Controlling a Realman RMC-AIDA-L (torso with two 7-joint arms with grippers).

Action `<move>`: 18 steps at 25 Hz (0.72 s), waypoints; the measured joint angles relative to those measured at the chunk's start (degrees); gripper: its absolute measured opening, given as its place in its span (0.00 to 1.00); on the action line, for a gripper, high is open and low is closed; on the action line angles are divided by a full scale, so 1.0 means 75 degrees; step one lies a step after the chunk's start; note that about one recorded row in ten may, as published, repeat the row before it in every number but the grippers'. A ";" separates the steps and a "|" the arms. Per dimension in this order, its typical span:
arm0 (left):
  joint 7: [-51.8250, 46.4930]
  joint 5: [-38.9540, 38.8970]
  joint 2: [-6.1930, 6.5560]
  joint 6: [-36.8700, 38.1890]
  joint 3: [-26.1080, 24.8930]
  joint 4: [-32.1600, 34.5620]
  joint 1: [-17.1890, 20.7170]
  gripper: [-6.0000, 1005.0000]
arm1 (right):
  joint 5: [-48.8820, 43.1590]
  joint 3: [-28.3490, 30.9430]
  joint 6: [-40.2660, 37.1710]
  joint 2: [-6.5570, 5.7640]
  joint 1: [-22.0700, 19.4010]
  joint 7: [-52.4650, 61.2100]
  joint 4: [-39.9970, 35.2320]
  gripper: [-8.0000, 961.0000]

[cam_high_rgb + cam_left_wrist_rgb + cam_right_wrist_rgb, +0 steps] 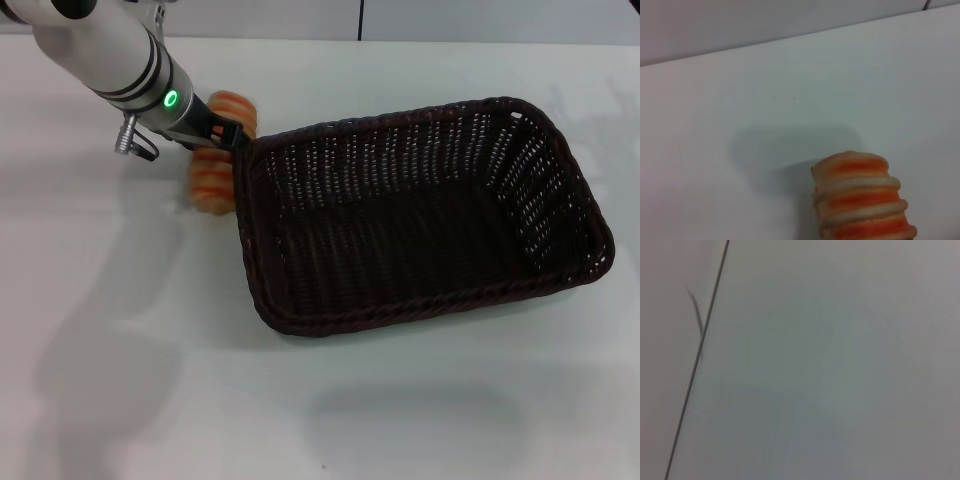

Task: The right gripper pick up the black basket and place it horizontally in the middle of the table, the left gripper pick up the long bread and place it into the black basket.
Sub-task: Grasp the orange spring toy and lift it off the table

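Reaching from the far left corner: the left gripper (pixel 228 130) at the end of its white and silver arm, down over the bread (pixel 213 172).
Left gripper state: its black jaws sit across the middle of the loaf, narrowed about it; whether they press it firmly cannot be told.
Bread: lying on the table (pixel 150 380) toward the far left, just beside the basket's left end, one end showing beyond the gripper and the other end nearer the front edge.
Basket: the basket (pixel 420 215) lies lengthwise across the middle of the table, open side up, its long sides running roughly along the front and far edges, its right end turned a little toward the far edge.
Head view only: shows the basket, the arm with its green ring, and how close the loaf is to the basket's rim.
Left wrist view only: shows one rounded end of the bread (pixel 862 197) close up, with orange and pale crosswise stripes, its shadow on the bare table (pixel 790 75), and no fingers.
Right wrist view: only plain white surface crossed by a thin dark line; no basket, no bread.
Right gripper: out of sight in every view.
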 joint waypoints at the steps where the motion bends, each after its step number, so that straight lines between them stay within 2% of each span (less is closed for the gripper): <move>1: 0.0070 -0.0010 0.0000 -0.0027 -0.0115 0.0008 0.0002 0.68 | 0.0001 -0.0001 0.0000 0.0000 0.0018 0.0000 -0.0006 0.82; 12: 0.0247 0.0054 0.0023 -0.0071 -0.0109 -0.0177 0.0057 0.60 | 0.0013 0.0013 0.0000 0.0000 0.0158 0.0000 -0.0101 0.82; 16: 0.0392 0.0115 0.0142 -0.0283 -0.0247 -0.1049 0.0440 0.57 | 0.0022 0.0056 0.0000 0.0000 0.0171 0.0000 -0.0101 0.82; 18: 0.0446 0.0133 0.0228 -0.0511 -0.0464 -0.1851 0.0776 0.56 | 0.0024 0.0070 0.0000 0.0000 0.0172 0.0000 -0.0101 0.82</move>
